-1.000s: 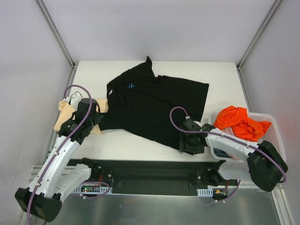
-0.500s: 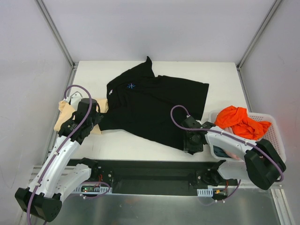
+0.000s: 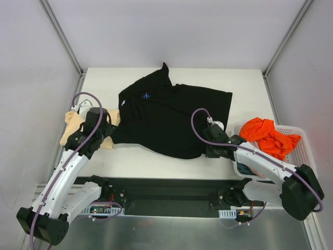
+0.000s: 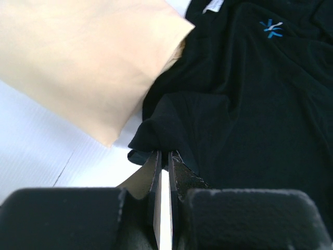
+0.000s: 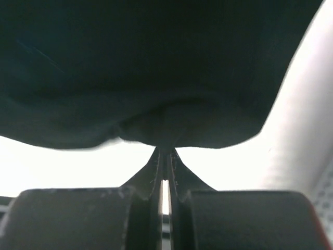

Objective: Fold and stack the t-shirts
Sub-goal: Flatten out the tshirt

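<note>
On black t-shirt (image 3: 171, 119), fresh pinch of right hand (image 5: 164, 152)

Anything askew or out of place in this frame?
The black t-shirt lies crooked and rumpled, its near edge bunched where the left tool and right tool pinch it. An orange shirt sits crumpled in the basket. Nothing looks damaged.

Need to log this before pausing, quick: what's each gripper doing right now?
Left gripper: jaws shut on the black shirt, at its left side.
Right gripper: jaws shut on the black shirt, at its near right hem.
</note>
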Tool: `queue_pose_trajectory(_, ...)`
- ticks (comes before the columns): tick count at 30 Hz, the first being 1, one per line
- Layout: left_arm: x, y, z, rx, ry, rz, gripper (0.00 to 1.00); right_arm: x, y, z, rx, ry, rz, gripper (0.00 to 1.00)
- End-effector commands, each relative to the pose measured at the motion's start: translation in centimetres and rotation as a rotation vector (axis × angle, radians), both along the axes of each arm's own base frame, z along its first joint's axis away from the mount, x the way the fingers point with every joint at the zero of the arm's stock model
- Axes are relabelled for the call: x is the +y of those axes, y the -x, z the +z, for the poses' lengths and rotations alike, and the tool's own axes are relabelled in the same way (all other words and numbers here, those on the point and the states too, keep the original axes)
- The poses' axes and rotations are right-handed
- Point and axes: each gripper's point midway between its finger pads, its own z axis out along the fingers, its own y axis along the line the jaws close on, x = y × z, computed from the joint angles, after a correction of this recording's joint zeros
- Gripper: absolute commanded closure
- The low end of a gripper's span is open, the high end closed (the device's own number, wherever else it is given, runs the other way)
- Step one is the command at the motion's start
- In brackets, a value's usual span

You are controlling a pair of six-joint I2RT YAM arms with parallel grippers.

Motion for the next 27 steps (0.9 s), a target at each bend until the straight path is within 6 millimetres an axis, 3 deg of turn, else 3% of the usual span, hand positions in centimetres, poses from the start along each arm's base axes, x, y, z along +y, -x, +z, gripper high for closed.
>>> queue_pose_trajectory(1, -1.1, -1.9, 4.9, -0.137, 0.017, -0.075, 1.0, 0.8, -5.7, 8.6, -0.361, -0.07, -0.027, 1.0)
queue_pose_trajectory(4, -2.0, -2.5, 8.0, -0.224, 0.041, -0.13, 1.0, -0.2, -7.1, 13.8, -0.525, -0.075, -0.042, 0.99)
queue_pose_trajectory(5, -2.1, -2.7, 9.9, -0.27, 0.049, -0.137, 1.0, -0.4, -7.4, 15.4, -0.567, -0.078, -0.045, 0.99)
queue_pose_trajectory(7, -2.0, -2.8, 12.4, -0.332, 0.04, -0.144, 1.0, -1.6, -7.9, 20.1, -0.684, -0.067, -0.061, 0.99)
queue_pose_trajectory(8, -2.0, -2.7, 15.1, -0.395, 0.047, -0.15, 1.0, -2.3, -8.0, 21.7, -0.723, -0.05, -0.075, 1.0)
queue_pose_trajectory(9, -2.0, -2.5, 16.7, -0.429, 0.037, -0.167, 1.0, -2.9, -7.8, 25.3, -0.794, -0.079, -0.091, 0.99)
queue_pose_trajectory(10, -2.0, -2.4, 18.3, -0.468, 0.038, -0.174, 1.0, -3.4, -7.7, 26.9, -0.83, -0.076, -0.094, 0.99)
queue_pose_trajectory(11, -1.9, -1.8, 21.6, -0.545, 0.048, -0.179, 1.0, -4.1, -7.5, 28.5, -0.87, -0.064, -0.097, 0.99)
queue_pose_trajectory(12, -2.0, -1.4, 23.2, -0.58, 0.043, -0.197, 1.0, -5.0, -7.0, 30.7, -0.92, -0.062, -0.097, 0.99)
queue_pose_trajectory(13, -1.9, -0.5, 26.8, -0.666, 0.055, -0.209, 1.0, -5.7, -6.5, 33.7, -0.981, -0.09, -0.12, 0.99)
queue_pose_trajectory(15, -2.0, 0.5, 30.3, -0.745, 0.038, -0.247, 1.0, -7.0, -5.2, 37.6, -1.072, -0.107, -0.114, 0.99)
queue_pose_trajectory(16, -2.3, 2.0, 33.8, -0.826, 0.047, -0.289, 1.0, -7.7, -4.2, 40.9, -1.138, -0.154, -0.119, 0.99)
queue_pose_trajectory(18, -2.4, 3.7, 37.3, -0.911, 0.029, -0.336, 1.0, -7.8, -2.9, 43.8, -1.192, -0.182, -0.052, 1.0)
queue_pose_trajectory(19, -2.7, 5.8, 40.4, -0.996, 0.04, -0.381, 1.0, -8.3, -2.0, 45.4, -1.217, -0.207, -0.05, 0.99)
queue_pose_trajectory(20, -3.0, 7.0, 42.0, -1.039, 0.039, -0.421, 1.0, -8.8, -0.2, 48.6, -1.276, -0.275, -0.029, 1.0)
queue_pose_trajectory(21, -3.3, 8.3, 43.5, -1.087, 0.019, -0.465, 1.0, -9.0, 0.6, 49.2, -1.265, -0.277, 0.002, 0.99)
queue_pose_trajectory(22, -2.8, 10.8, 46.3, -1.175, 0.013, -0.478, 1.0, -9.3, 1.6, 50.2, -1.281, -0.303, 0.018, 0.99)
queue_pose_trajectory(23, -3.4, 12.5, 47.4, -1.22, 0.008, -0.539, 1.0, -9.7, 3.5, 52.2, -1.32, -0.359, 0.054, 0.99)
queue_pose_trajectory(25, -2.7, 16.8, 50.3, -1.34, -0.008, -0.561, 1.0, -10.3, 5.3, 53.7, -1.361, -0.411, 0.081, 0.99)
queue_pose_trajectory(27, -2.5, 19.4, 51.6, -1.412, -0.03, -0.595, 1.0, -10.9, 7.4, 55.2, -1.407, -0.485, 0.107, 0.99)
